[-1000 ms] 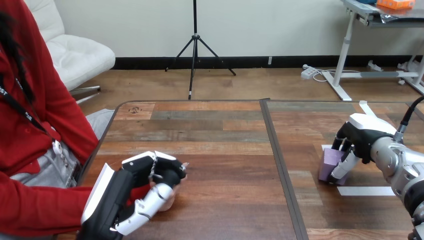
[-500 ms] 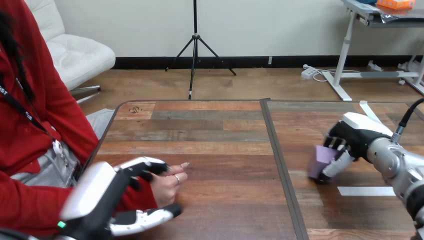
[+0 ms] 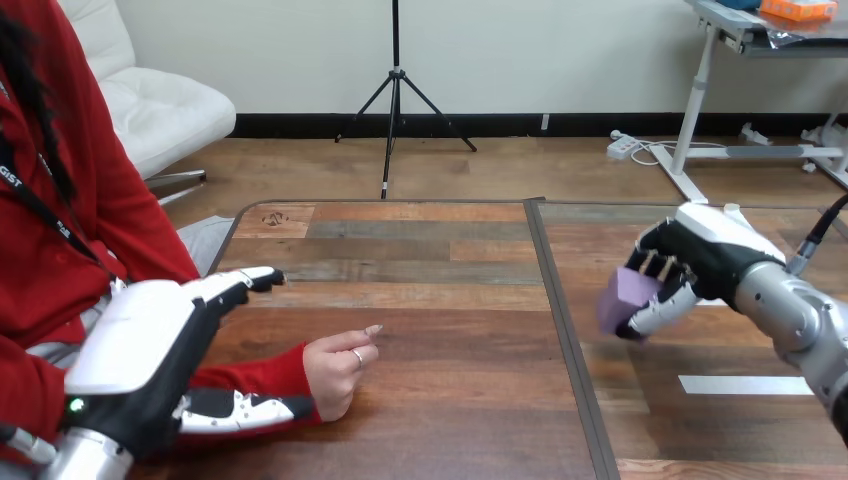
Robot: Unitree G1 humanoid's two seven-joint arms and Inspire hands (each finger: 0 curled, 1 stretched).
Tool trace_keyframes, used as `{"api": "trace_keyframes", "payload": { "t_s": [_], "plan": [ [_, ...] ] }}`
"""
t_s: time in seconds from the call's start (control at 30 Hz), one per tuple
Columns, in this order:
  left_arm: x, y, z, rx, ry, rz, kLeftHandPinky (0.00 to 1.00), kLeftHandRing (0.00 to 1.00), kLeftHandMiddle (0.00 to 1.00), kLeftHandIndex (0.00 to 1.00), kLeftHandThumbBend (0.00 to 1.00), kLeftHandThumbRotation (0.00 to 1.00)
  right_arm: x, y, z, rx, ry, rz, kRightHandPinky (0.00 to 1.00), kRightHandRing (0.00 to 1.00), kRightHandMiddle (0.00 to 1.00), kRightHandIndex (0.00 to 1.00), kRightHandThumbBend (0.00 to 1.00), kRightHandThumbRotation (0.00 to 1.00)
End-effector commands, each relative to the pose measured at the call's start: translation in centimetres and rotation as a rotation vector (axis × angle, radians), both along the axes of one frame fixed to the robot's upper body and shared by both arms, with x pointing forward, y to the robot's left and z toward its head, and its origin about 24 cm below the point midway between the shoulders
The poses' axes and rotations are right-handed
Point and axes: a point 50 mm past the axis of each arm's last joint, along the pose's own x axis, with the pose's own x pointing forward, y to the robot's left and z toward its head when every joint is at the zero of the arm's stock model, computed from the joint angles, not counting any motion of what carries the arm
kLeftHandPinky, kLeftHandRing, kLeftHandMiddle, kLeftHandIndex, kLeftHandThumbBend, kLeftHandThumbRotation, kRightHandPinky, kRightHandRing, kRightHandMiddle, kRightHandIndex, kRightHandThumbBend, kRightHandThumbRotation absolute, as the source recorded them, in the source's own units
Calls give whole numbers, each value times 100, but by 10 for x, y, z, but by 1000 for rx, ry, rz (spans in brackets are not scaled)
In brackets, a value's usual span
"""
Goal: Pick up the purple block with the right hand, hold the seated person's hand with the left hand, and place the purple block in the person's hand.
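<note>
The purple block looks small and light, with hard flat sides and sharp corners. I think it will not bend or break. Its sides may be smooth, so it could slip if the squeeze is too soft. The best place to hold it is on two flat sides that face away from each other.

The right hand does just that. Its fingers are curled over the top of the block and its thumb presses from below, so the block is pinched in between. The block is up in the air, over the tabletop, out at about 3 o'clock. Below it, near 4 o'clock, a white tape strip lies flat on the wood.

The left hand is at about 8 o'clock. It is wide open, with straight fingers pointing to 2 o'clock and the thumb stretched out low. It holds nothing. The person's red sleeve runs through the big gap between thumb and fingers. I cannot tell if they touch.

The person's hand rests on the tabletop at about 7 o'clock, loosely curled, well apart from the block.
</note>
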Motion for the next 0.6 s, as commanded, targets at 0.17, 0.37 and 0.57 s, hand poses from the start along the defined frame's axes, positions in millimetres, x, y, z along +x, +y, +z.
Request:
{"api": "trace_keyframes", "payload": {
  "t_s": [0.17, 0.37, 0.57],
  "plan": [
    [17, -7, 16, 71, -75, -49, 70, 77, 81, 80, 100, 39, 5, -10, 32, 27, -137, 23, 42, 46, 51, 52, 69, 0],
    [21, -7, 14, 99, -64, -46, 70, 78, 81, 80, 100, 37, 3, -12, 35, 39, -155, 36, 41, 45, 51, 52, 69, 0],
    [26, -8, 12, 103, -63, -42, 70, 78, 81, 79, 100, 36, 1, -13, 39, 41, -171, 45, 40, 45, 50, 51, 69, 0]
  ]
}}
